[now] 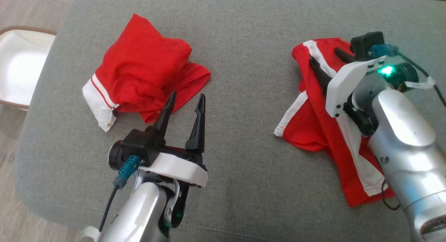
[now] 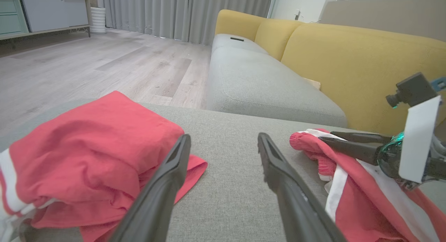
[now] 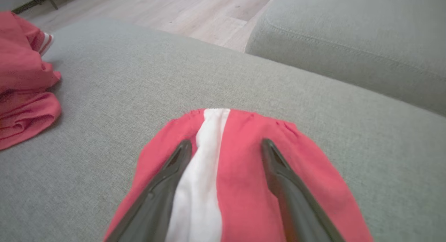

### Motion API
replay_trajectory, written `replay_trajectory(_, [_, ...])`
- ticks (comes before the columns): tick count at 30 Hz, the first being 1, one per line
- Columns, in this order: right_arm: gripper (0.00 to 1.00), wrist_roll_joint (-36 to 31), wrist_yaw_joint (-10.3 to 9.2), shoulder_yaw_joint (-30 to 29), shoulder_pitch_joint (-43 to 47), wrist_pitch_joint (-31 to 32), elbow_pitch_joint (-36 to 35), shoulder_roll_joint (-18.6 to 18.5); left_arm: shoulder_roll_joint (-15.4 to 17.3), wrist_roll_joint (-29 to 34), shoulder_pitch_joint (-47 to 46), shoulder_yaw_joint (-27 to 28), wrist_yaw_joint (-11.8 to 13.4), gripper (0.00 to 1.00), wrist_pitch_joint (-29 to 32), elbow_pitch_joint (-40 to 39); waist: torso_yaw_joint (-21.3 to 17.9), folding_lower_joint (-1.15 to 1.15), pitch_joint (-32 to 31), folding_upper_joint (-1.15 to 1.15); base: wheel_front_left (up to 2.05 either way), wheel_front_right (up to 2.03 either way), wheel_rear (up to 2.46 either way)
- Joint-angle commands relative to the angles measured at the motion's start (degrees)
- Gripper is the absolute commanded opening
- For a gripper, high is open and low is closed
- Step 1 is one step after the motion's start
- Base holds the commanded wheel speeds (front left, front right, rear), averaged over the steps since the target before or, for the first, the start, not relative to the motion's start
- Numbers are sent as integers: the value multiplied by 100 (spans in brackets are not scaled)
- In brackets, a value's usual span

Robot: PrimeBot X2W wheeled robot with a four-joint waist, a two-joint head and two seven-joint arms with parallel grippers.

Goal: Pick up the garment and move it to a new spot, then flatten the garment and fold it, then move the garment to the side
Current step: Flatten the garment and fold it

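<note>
- A grey cushion is taken as the landmark. Two red garments are laid on it, well apart, with bare grey cloth between them.
- The left-hand garment is found on the cushion's left part. It is bunched into a heap, and a white band with a thin red line is shown at the corner turned toward the cushion's near left edge.
- The right-hand garment is spread loosely and creased on the cushion's right part. A broad white stripe is run along it toward the cushion's near right edge.
- The left gripper is held above the cushion's near middle, just beside the near side of the left-hand garment. Its fingers are spread apart and nothing is held. In the left wrist view, bare cushion is seen in the gap between them.
- The right gripper is held low over the cushion's right part, above the far end of the right-hand garment. Its fingers are released and set wide, and in the right wrist view the white stripe is seen between them, close to one finger. No cloth is pinched; whether the fingertips rest on the fabric cannot be told.
- Beyond the cushion's far edge, a sofa with a grey seat and yellow back is seen. A wooden floor is seen past the cushion's far left corner.
</note>
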Motion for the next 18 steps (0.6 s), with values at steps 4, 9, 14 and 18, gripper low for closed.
replay_trajectory(4, [100, 600, 43, 123, -212, 271, 171, 119, 15, -22, -268, 136, 47, 100, -30, -211, 32, 0, 28, 0, 0, 0, 0])
replay_trajectory(9, [0, 977, 43, 227, -291, 133, 281, 62, 15, 3, -252, 174, 57, 100, -30, -188, -31, 0, 1, 0, 0, 0, 0])
replay_trajectory(14, [0, 1237, 43, 1, -483, -541, 298, -184, 15, 40, -244, 233, 40, 100, -30, -171, -131, 0, -65, 0, 0, 0, 0])
replay_trajectory(18, [0, 1478, 43, -260, -689, -996, 212, -469, 15, 54, -216, 270, 25, 100, -30, -163, -198, 0, -158, 0, 0, 0, 0])
